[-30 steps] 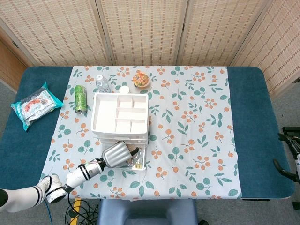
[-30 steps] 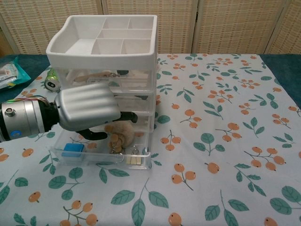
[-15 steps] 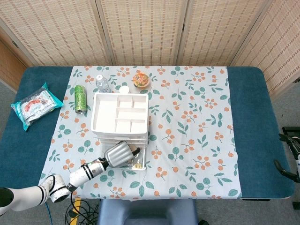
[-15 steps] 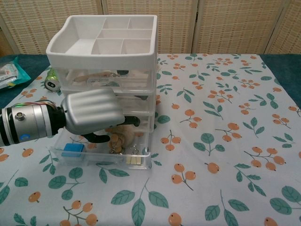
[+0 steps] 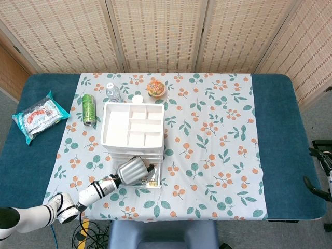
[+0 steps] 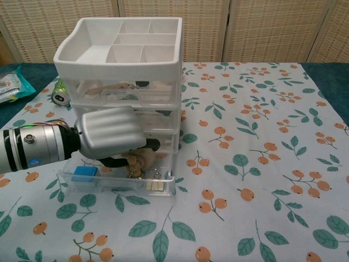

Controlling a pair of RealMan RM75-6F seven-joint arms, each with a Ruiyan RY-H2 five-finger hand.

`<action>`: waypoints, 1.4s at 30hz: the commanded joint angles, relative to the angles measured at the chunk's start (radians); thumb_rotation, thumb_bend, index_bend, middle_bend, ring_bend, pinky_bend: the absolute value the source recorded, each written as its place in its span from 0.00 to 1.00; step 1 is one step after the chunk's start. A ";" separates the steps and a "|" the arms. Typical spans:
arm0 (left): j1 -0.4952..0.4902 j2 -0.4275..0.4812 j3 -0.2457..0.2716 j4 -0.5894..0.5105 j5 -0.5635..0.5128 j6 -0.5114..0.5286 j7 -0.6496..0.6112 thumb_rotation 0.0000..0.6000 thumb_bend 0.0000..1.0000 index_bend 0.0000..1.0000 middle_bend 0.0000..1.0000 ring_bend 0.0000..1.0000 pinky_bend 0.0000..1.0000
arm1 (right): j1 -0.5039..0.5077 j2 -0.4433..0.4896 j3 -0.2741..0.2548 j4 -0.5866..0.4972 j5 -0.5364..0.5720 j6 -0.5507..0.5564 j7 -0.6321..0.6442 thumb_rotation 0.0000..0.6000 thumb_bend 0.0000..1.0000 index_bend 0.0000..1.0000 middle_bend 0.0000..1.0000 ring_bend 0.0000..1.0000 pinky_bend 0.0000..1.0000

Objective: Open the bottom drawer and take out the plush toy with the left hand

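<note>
**Left hand deep in the open bottom drawer, over the plush toy**

Woven screens stand behind a blue table (image 5: 282, 129) spread with a leaf-and-berry cloth (image 5: 218, 140). Starting far left of the hand in the head view: a snack packet (image 5: 39, 115) on bare blue, then a green can (image 5: 88, 109) lying down and a water bottle (image 5: 113, 92), all well beyond the hand. The left hand (image 6: 109, 135) comes in low from the left, its silver back up, fingers curled down into the pulled-out bottom drawer (image 6: 117, 180) of the white drawer unit (image 6: 122, 54). From overhead, the hand (image 5: 132, 170) hides nearly everything in that drawer. The chest view opens it up: a blue block (image 6: 84, 173) just below the wrist side, the tan plush toy (image 6: 139, 159) under the dark fingertips (image 6: 152, 144), touching them. Whether the hand actually grips the toy, I cannot tell. Small clips (image 6: 155, 184) sit at the drawer's front, just right of the hand. Beyond the unit, a small bowl (image 5: 156, 88). Right hand: the head view shows its dark fingers at the right edge.
</note>
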 commanded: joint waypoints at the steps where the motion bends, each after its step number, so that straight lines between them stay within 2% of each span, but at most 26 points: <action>1: 0.000 -0.004 0.004 0.007 0.001 0.004 -0.003 1.00 0.30 0.34 0.99 1.00 1.00 | 0.000 0.000 0.000 0.001 0.000 0.000 0.001 1.00 0.33 0.14 0.27 0.26 0.22; 23: 0.003 -0.044 0.019 0.071 0.005 0.054 -0.085 1.00 0.30 0.53 1.00 1.00 1.00 | -0.003 -0.002 0.000 0.005 0.000 0.002 0.005 1.00 0.33 0.14 0.27 0.26 0.22; 33: 0.010 -0.040 0.018 0.071 0.003 0.087 -0.117 1.00 0.30 0.56 1.00 1.00 1.00 | -0.002 -0.003 0.001 0.003 -0.002 0.003 0.002 1.00 0.33 0.14 0.27 0.26 0.22; 42: 0.029 -0.014 0.015 0.021 0.011 0.150 -0.143 1.00 0.30 0.56 1.00 1.00 1.00 | -0.002 -0.002 0.000 -0.002 -0.003 0.001 -0.002 1.00 0.33 0.14 0.27 0.26 0.22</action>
